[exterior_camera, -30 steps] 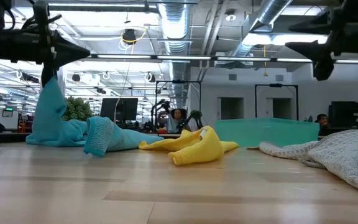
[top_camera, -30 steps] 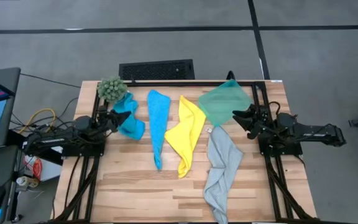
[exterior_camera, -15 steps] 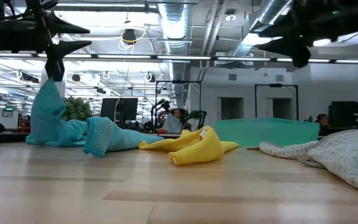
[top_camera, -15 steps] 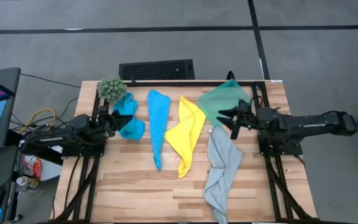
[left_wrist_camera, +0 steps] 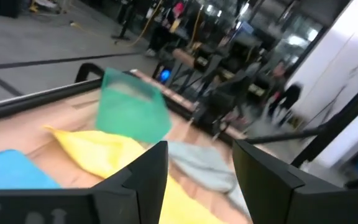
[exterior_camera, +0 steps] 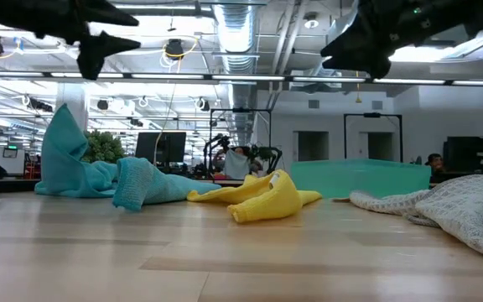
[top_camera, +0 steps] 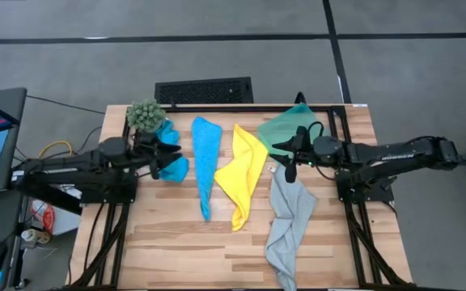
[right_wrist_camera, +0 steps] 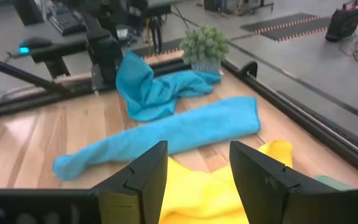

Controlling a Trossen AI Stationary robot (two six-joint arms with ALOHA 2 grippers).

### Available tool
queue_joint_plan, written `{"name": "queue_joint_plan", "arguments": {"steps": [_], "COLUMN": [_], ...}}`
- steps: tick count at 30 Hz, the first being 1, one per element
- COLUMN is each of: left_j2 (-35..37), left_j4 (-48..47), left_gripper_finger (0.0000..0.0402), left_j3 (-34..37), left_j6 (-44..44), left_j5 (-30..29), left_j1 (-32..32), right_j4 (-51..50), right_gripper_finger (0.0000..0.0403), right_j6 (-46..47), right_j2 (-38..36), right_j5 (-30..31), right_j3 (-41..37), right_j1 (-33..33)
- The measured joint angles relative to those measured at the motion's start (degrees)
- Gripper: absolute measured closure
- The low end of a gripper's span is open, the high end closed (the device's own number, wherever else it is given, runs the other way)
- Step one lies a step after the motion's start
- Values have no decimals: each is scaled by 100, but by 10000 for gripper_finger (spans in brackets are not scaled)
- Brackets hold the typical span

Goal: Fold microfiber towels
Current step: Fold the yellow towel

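Several microfiber towels lie on the wooden table. A crumpled turquoise one (top_camera: 176, 168) stands in a peak (exterior_camera: 61, 151) at the far left. Beside it lie a long blue strip (top_camera: 205, 162), a yellow towel (top_camera: 245, 174) and a pale grey one (top_camera: 290, 218). My left gripper (top_camera: 168, 153) hovers open above the turquoise towel, clear of it (exterior_camera: 107, 38). My right gripper (top_camera: 285, 158) hangs open in the air (exterior_camera: 350, 50) between the yellow towel and the grey one. Its wrist view shows the blue strip (right_wrist_camera: 166, 134) ahead.
A translucent green bin (top_camera: 290, 129) sits at the far right, close behind my right gripper. A fuzzy green plant (top_camera: 145, 115) stands at the far left corner. Black frame rails run along both sides. Bare wood lies toward the near edge (top_camera: 217, 250).
My left gripper has opened and let go of the turquoise towel's peak, then risen and shifted a little toward the table's right. The peak stays standing. My right gripper, still open, has reached out toward the table's left.
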State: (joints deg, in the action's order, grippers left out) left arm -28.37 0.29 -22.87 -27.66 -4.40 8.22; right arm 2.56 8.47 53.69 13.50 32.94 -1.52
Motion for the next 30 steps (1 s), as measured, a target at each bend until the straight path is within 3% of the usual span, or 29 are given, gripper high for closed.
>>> {"name": "queue_joint_plan", "arguments": {"steps": [11, 18, 24, 30], "left_j2": [-3447, -5331, -6416, -7059], "left_j4": [-190, 7, -270, -596], "left_gripper_finger": [228, 228, 228, 228], "left_j3": [-808, -1779, -2532, -2647], "left_j6": [915, 1682, 2253, 2389], "left_j5": [-96, -95, -205, -929], "left_j1": [1, -98, -121, -112], "right_j4": [-269, -416, -522, -563], "right_gripper_finger": [205, 205, 205, 205], "right_j6": [6, 123, 162, 164], "right_j2": [-94, -94, -94, -94], "right_j5": [2, 3, 4, -1], "right_j3": [58, 58, 58, 58], "right_j1": [0, 0, 56, 158]}}
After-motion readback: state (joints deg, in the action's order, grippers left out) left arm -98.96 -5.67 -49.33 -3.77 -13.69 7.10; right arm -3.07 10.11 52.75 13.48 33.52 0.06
